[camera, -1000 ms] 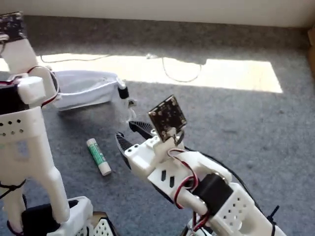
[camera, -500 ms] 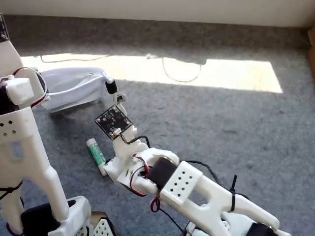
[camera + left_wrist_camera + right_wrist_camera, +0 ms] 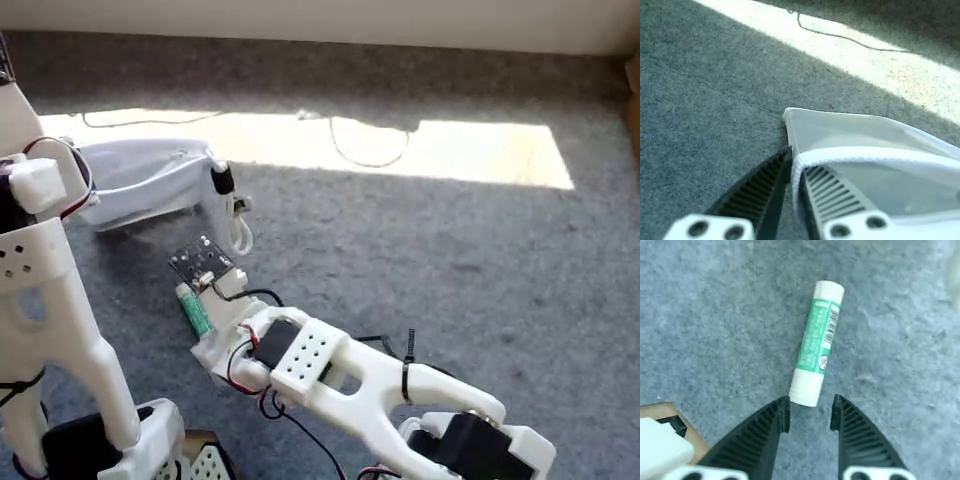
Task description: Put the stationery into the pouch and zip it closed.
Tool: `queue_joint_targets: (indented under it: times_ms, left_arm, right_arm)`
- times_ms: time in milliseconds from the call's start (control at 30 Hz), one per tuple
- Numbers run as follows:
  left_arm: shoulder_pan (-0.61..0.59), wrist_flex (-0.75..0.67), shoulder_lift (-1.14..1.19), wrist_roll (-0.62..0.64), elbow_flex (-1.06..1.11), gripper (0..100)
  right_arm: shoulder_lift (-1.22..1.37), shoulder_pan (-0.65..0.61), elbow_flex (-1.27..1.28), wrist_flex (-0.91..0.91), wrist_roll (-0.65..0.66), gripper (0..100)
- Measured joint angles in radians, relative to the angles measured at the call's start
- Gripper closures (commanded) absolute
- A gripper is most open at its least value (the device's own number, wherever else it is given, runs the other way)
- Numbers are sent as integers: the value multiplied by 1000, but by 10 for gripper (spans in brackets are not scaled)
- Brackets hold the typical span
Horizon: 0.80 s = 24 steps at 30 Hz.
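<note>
A green and white glue stick point(image 3: 817, 342) lies on the grey carpet, and in the high view the glue stick point(image 3: 195, 312) is partly covered by the right arm's wrist. My right gripper point(image 3: 810, 409) hangs open just over its white end, one fingertip on either side of that end. The white translucent pouch point(image 3: 150, 180) lies at the far left, with a black zip pull point(image 3: 222, 180) and a white loop point(image 3: 240, 228) at its right end. My left gripper point(image 3: 792, 162) is shut on the corded edge of the pouch point(image 3: 865, 150).
A thin cable point(image 3: 360, 150) runs over the sunlit strip of carpet at the back. The left arm's white base point(image 3: 60, 330) stands at the near left. A brown board corner point(image 3: 657, 415) lies beside the right gripper. Open carpet stretches to the right.
The right arm has swung left and lowered from mid-carpet to just over the glue stick. The pouch has shifted a little to the left in the left gripper.
</note>
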Motion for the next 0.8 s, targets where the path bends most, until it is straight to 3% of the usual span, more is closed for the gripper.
queue_joint_targets:
  times_ms: [267,633,800]
  left_arm:
    - [-68,0,0,0,0,994]
    - [-68,0,0,0,0,994]
    - [-68,0,0,0,0,994]
  right_arm:
    - [135,-32,0,-132,0,860]
    - [288,-28,-64,-216,-2,864]
    - [298,-20,-74,-216,-83,861]
